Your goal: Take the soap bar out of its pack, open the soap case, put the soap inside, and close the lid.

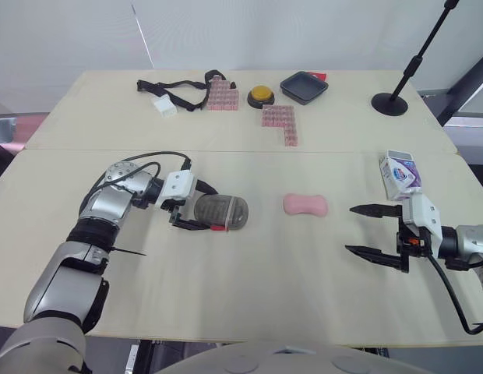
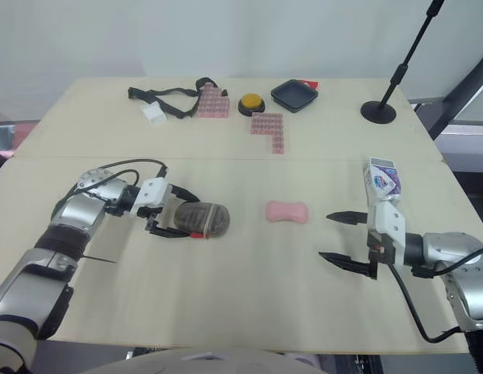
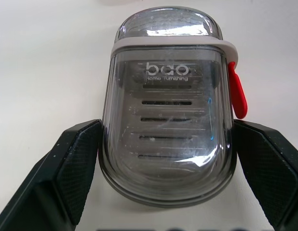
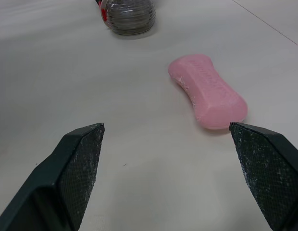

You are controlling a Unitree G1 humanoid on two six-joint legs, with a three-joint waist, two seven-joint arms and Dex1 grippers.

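Two robot arms are reaching over a pale bench [image 1: 249, 304]. The left jaws are gripping the soap case [image 1: 220, 211], a smoky, see-through oval box lying left of centre. Its long axis is running across the bench toward the soap.

The soap bar [image 1: 305, 205], pink and pinched at the waist, is lying bare on the bench just right of centre. It is sitting between the case and the right jaws and touching neither. Its pack [image 1: 399, 174] is standing upright beside the right wrist.

The right jaws are hanging wide open and empty, near the soap, with their tips pointing toward it. The soap's long axis is running left to right, roughly along the line of their reach, so they would probably be closing across its narrow width. The right arm is the nearer one, and the only free one.

The left wrist view is showing what the head views cannot:
- Both black fingers [image 3: 77, 173] are pressing against the case's sides.
- A white band and a red latch tab [image 3: 237, 94] are sitting shut, so the lid looks not yet opened.
- A slotted tray is showing inside, with no soap in it.

The right wrist view is showing the soap lying at a slant, off toward one finger [image 4: 264, 168] and not centred in the gap.
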